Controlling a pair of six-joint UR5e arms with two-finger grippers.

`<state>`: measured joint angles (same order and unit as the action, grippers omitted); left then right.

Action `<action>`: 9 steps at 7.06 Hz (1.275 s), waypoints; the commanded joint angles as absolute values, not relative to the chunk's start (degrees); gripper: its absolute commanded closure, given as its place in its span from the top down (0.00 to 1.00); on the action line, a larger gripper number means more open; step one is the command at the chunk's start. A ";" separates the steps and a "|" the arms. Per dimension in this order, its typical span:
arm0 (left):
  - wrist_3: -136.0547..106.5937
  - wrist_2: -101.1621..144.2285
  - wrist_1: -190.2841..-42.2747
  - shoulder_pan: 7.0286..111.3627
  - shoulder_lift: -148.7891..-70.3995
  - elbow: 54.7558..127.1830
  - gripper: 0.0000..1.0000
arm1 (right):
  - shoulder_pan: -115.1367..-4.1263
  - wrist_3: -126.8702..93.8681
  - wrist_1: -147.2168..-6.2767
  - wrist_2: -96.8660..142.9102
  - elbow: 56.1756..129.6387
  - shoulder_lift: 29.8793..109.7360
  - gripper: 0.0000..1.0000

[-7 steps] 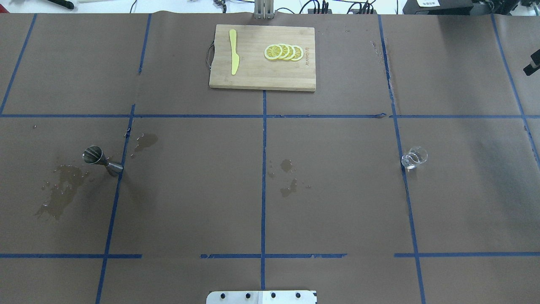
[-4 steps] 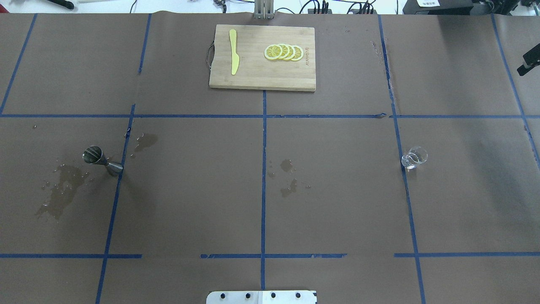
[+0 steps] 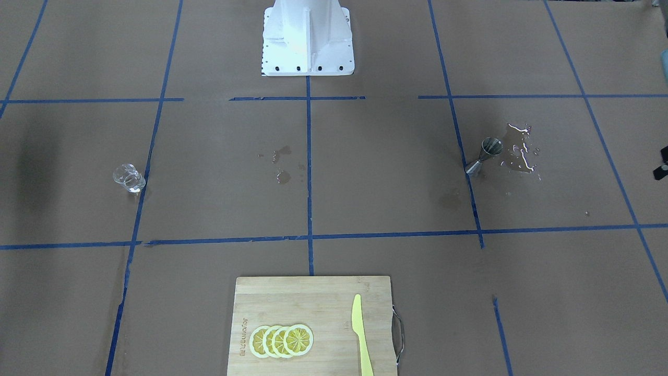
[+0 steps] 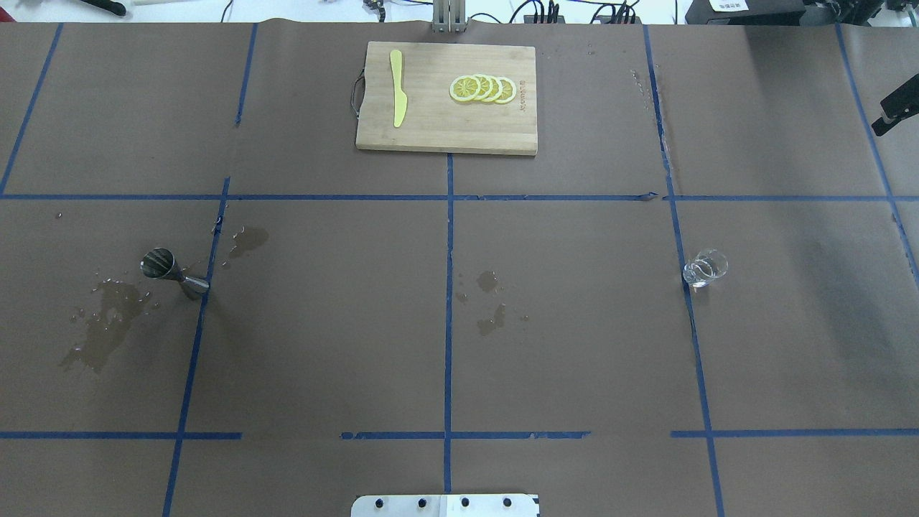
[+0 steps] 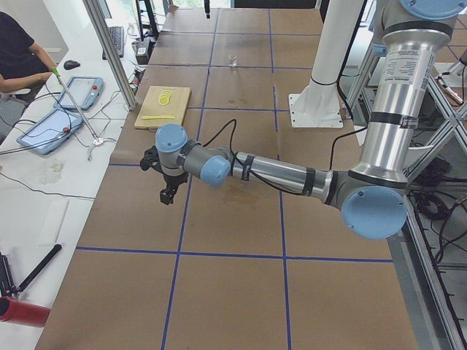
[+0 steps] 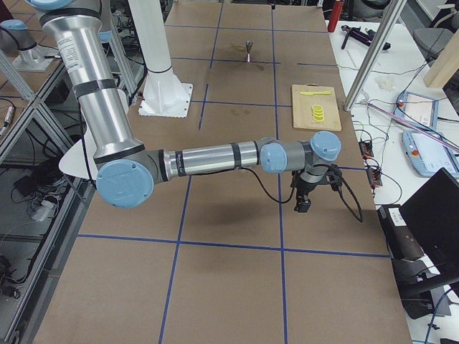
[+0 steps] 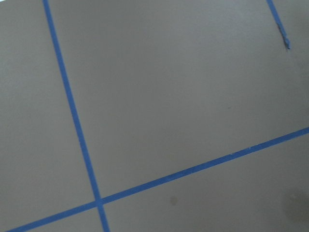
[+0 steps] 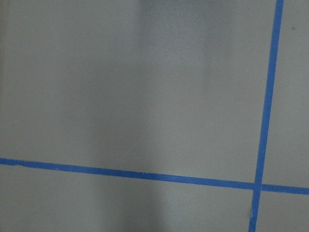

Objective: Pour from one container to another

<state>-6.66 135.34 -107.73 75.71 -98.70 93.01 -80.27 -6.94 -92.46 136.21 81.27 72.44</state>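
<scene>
- Standing well apart, the glass beaker (image 4: 705,268) and the metal jigger (image 4: 172,273) are both upright on the table (image 4: 574,345). The beaker is on the right half and the jigger on the left, each beside a blue tape line. Neither is held, so the whole carry lies ahead, and a long carry gives liquid time to slop over the rim.
- The right gripper (image 6: 305,202) hangs over the table's right part, well away from the beaker. Only a dark tip shows in the overhead view, so I cannot tell whether its fingers are spread or pressed together. The left gripper (image 5: 169,194) hangs over the left part, and I cannot tell its state either.
- The beaker is small, clear and slick. An off-centre squeeze could tip it over or let it slide in the grasp.
- The jigger has a narrow waist, a small foot and a small mouth. A nudge from the beaker's spout could topple it, and a fast tilt could send the stream past the rim.
- A puddle (image 4: 104,323) lies just beside the jigger. Wet paper there may let its foot skid if it is bumped.
- The beaker's fill level is too hard to read. A full one could overflow the jigger.
</scene>
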 commanded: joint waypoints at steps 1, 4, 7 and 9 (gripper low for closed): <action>-25.76 123.93 -120.17 61.59 -98.53 99.54 1.00 | -80.16 -6.94 -92.46 136.41 81.21 72.69 1.00; -42.94 107.85 -128.81 51.25 -91.21 112.26 1.00 | -80.16 -6.94 -92.46 136.58 82.09 72.86 1.00; -54.22 86.73 -157.32 43.98 -71.91 117.69 1.00 | -80.24 -6.86 -92.46 136.93 85.41 74.87 1.00; -62.37 63.02 -156.72 28.94 -69.97 117.69 0.98 | -80.24 -6.94 -92.55 137.02 88.58 76.81 1.00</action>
